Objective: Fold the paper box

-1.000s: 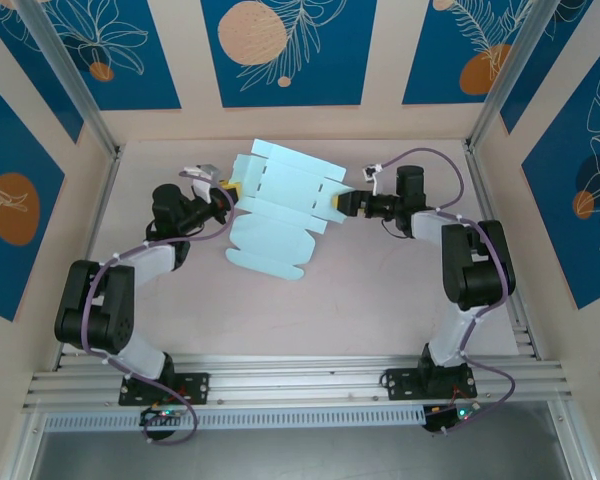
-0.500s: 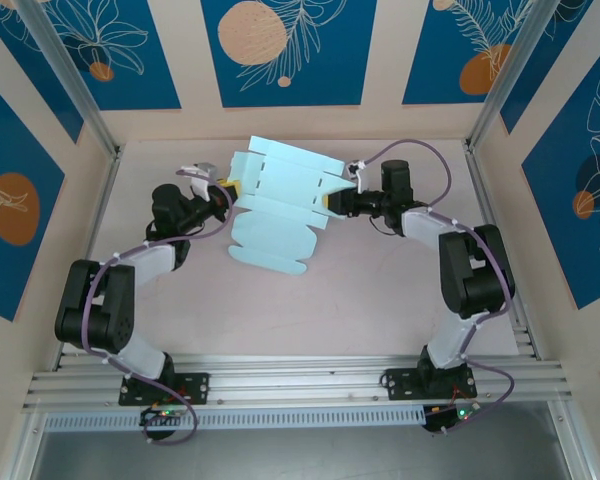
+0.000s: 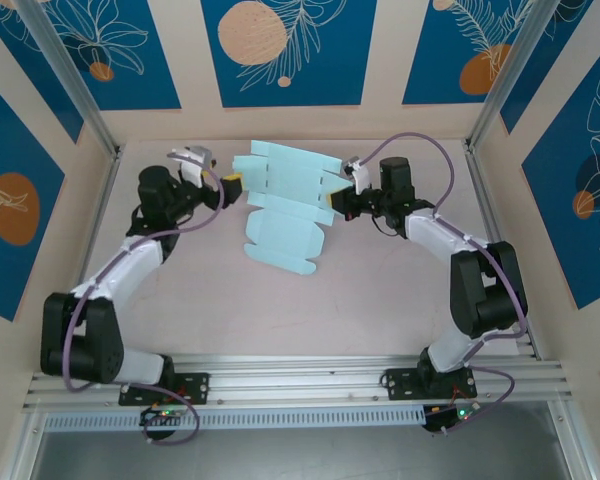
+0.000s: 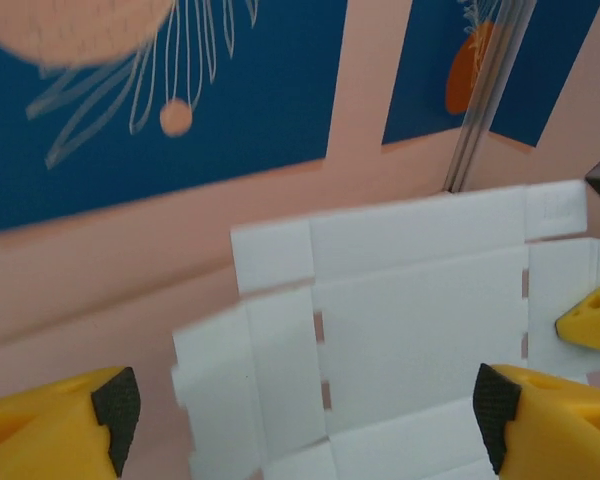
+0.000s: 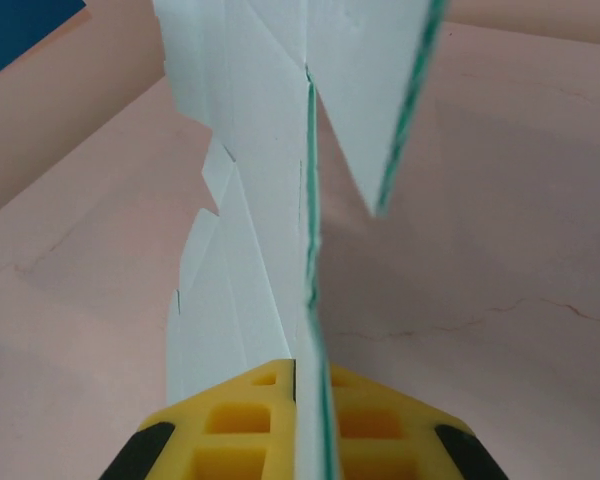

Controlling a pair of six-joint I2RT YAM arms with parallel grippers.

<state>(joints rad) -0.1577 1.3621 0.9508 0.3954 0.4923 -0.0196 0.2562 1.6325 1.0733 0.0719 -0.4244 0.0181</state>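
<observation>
The paper box is a flat pale-blue die-cut sheet with flaps, held off the table at the back centre. Its lower flap hangs down toward the surface. My right gripper is shut on the sheet's right edge. In the right wrist view the card runs edge-on between the closed yellow fingers. My left gripper is at the sheet's left edge with its jaws wide apart. In the left wrist view the sheet faces the open left gripper, and a right fingertip shows at the far side.
The pink table lies inside walls with blue floral panels. Aluminium posts stand at the back corners, and a rail runs along the front edge by the arm bases.
The left gripper let go of the sheet's left edge and opened, and its arm swung back and left. The right gripper rose slightly.
</observation>
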